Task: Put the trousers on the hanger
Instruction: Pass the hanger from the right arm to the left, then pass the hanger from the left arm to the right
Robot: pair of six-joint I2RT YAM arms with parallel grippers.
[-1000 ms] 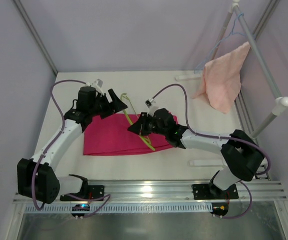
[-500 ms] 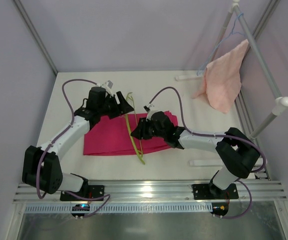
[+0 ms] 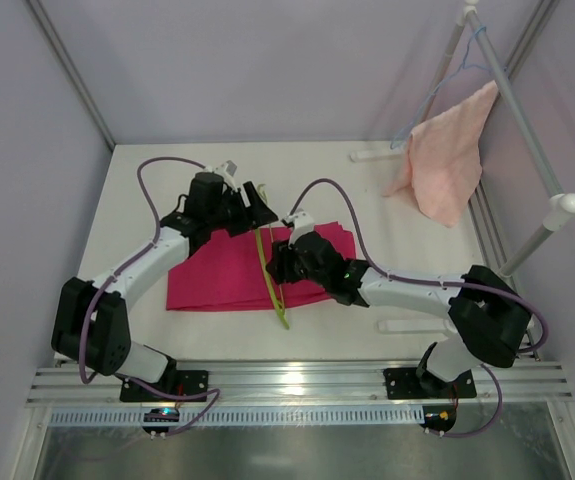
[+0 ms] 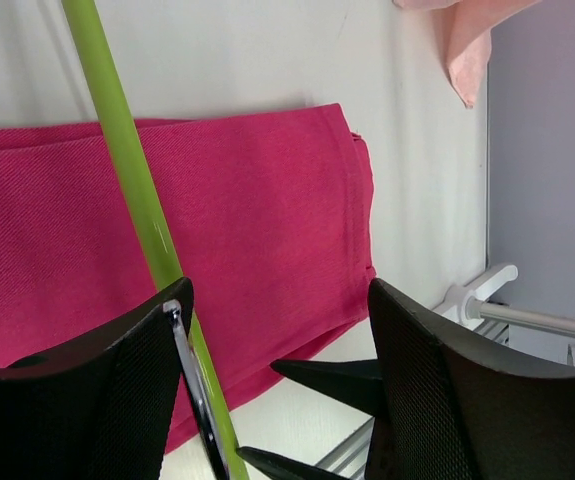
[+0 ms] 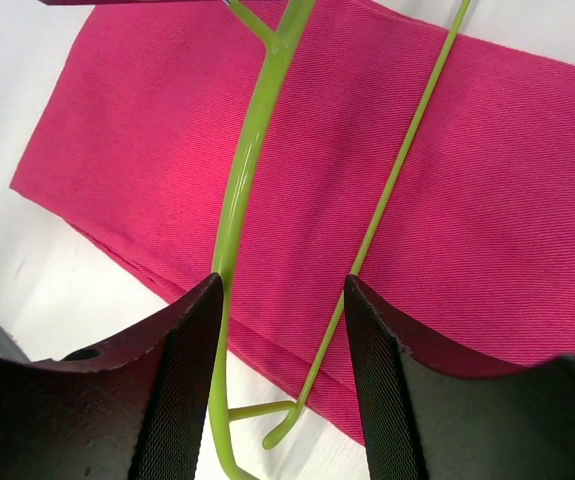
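Note:
The magenta trousers lie folded flat on the white table, also filling the left wrist view and the right wrist view. The lime-green hanger lies across their right part, one end toward the back. My left gripper is open at the hook; the green bar runs along its left finger with a shiny metal strip beside it, and the gripper has a wide gap. My right gripper hovers open over the hanger, its jaws straddling the thin lower bar.
A pale pink towel hangs from the slanted white rail at the back right, beside a light-blue wire hanger. Short white bars lie on the table. The metal frame rail runs along the near edge.
My right gripper has opened and let go of the hanger, which now lies more upright across the trousers. My left arm has moved right to the hook, its jaws narrowing slightly.

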